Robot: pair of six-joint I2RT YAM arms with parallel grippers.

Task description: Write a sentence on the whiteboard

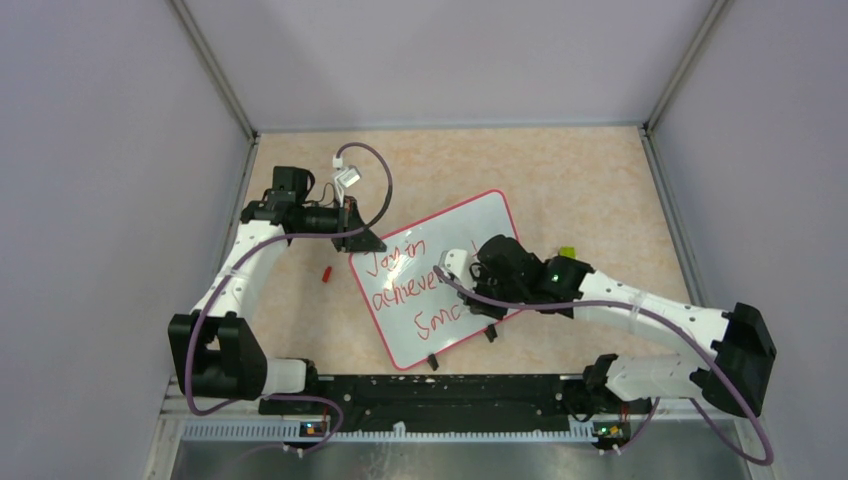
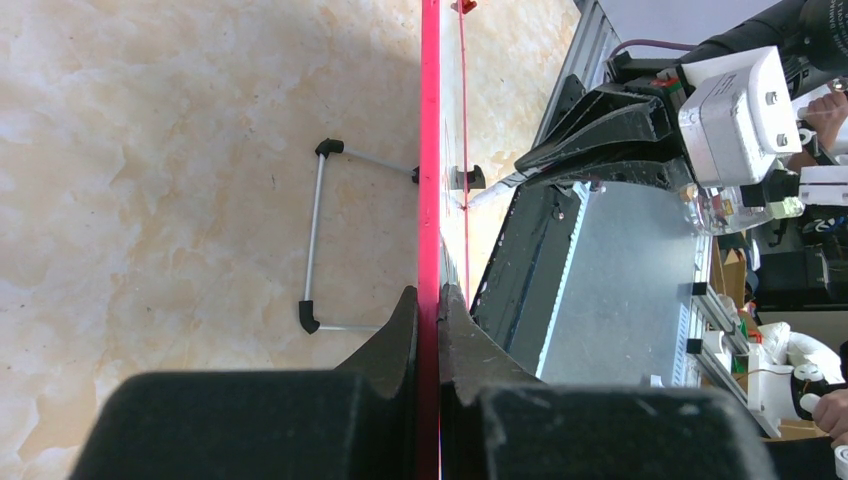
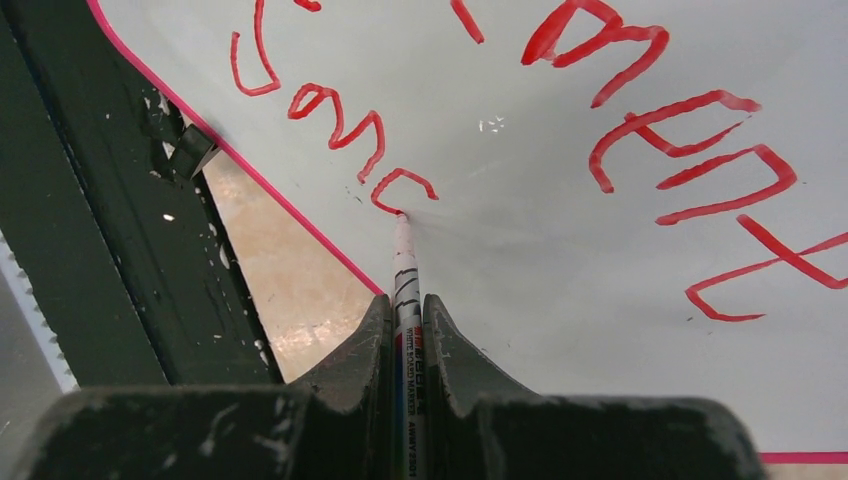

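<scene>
Whiteboard (image 1: 470,225) lies askew in the middle of the counter (image 1: 590,185), its red edge pinched by the left fingers (image 2: 400,335), presumably so it cannot slide, while the right fingers (image 3: 365,350) clamp a marker (image 3: 404,265), tip on the half-done last word (so far "Smc") of the sentence (image 1: 405,282).

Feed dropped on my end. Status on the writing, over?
Left pincer shut on whiteboard frame. Right pincer shut on marker, tip on board. Sentence into its third line. Nothing blocking the tip.
</scene>
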